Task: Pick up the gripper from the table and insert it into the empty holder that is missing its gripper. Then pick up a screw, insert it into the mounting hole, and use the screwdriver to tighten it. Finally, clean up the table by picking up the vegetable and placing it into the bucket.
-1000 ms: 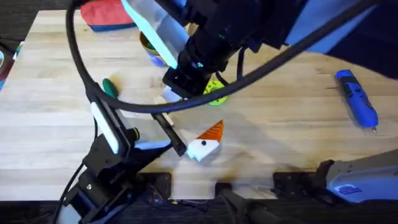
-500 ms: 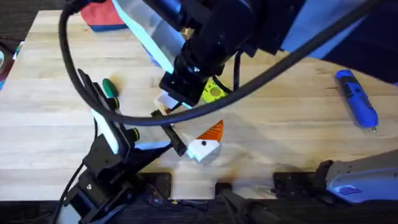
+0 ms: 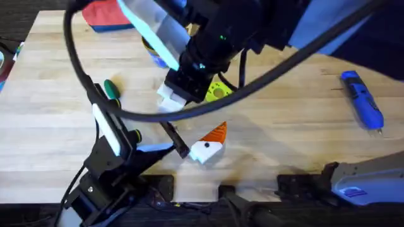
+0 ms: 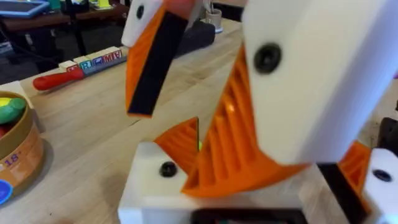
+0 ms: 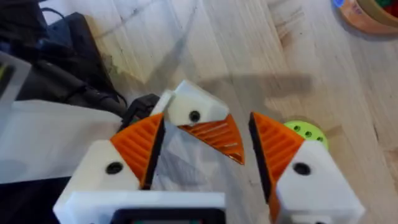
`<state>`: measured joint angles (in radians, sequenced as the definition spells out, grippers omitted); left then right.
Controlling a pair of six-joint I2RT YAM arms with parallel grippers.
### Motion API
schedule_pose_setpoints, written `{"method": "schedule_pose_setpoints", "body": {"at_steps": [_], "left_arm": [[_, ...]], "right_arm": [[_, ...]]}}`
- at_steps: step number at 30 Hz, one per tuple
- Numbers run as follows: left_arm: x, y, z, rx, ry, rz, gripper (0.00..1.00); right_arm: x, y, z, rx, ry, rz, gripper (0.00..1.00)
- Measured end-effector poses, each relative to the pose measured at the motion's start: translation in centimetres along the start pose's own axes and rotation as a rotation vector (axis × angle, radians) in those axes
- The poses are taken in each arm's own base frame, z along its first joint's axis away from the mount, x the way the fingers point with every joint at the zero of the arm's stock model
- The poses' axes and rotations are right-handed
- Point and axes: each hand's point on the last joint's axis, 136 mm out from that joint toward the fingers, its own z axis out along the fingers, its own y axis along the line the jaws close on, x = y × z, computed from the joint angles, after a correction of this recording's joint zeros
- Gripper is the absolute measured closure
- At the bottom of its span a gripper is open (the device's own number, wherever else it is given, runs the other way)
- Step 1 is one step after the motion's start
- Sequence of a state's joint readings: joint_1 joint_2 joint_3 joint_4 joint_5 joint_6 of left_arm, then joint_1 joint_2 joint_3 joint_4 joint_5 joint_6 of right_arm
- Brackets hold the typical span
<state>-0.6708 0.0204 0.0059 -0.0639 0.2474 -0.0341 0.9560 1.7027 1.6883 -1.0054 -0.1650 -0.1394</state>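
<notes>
Bystanders on the pale wooden worktop [image 3: 297, 120]

A red pouch [image 3: 107, 14] with a blue edge lies at the far left corner. A yellow-green round disc [image 3: 218, 93] with small holes sits near the middle. In the left wrist view, a red-handled screwdriver [image 4: 57, 78] lies beside a row of lettered blocks [image 4: 93, 61] farther back.

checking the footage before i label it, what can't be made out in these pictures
- Bucket: overhead, mostly behind the raised right arm; left wrist view cuts it at the edge.
- Cucumber: overhead, partly crossed by the black cable.
- Holder: the left wrist view has it blurred and close.
- Right pincer: open above the holder, holding nothing visible.
</notes>
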Motion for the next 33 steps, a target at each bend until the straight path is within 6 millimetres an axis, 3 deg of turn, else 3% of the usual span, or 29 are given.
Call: {"method": "schedule_pose_setpoints", "body": {"at_steps": [2,3,8,15,18,22,26,33], "left_arm": [[0.0,0.0,0.0,0.0,0.0,0.0,0.012],[0.0,0.0,0.0,0.0,0.0,0.0,0.013],[0.0,0.0,0.0,0.0,0.0,0.0,0.014],[0.0,0.0,0.0,0.0,0.0,0.0,0.013],[0.0,0.0,0.0,0.0,0.0,0.0,0.013],[0.0,0.0,0.0,0.0,0.0,0.0,0.032],[0.0,0.0,0.0,0.002,0.0,0.004,0.385],[0.0,-0.1,0.0,0.003,0.0,0.005,0.845]], "right_arm": [[0.1,-0.6,-0.4,0.007,-0.001,0.015,0.041],[0.3,-0.8,-0.7,0.01,-0.002,0.023,0.018],[1.7,-2.5,-4.2,0.038,-0.017,0.082,0.011],[5.9,-5.7,-11.0,0.106,-0.032,0.208,0.008],[7.3,-5.9,-12.5,0.087,-0.043,0.216,0.007],[9.6,-6.3,-12.8,0.057,-0.073,0.257,0.007],[13.0,-6.8,-12.8,0.047,-0.105,0.349,0.007],[18.7,-5.8,-14.3,0.127,-0.208,0.479,0.007]]}}
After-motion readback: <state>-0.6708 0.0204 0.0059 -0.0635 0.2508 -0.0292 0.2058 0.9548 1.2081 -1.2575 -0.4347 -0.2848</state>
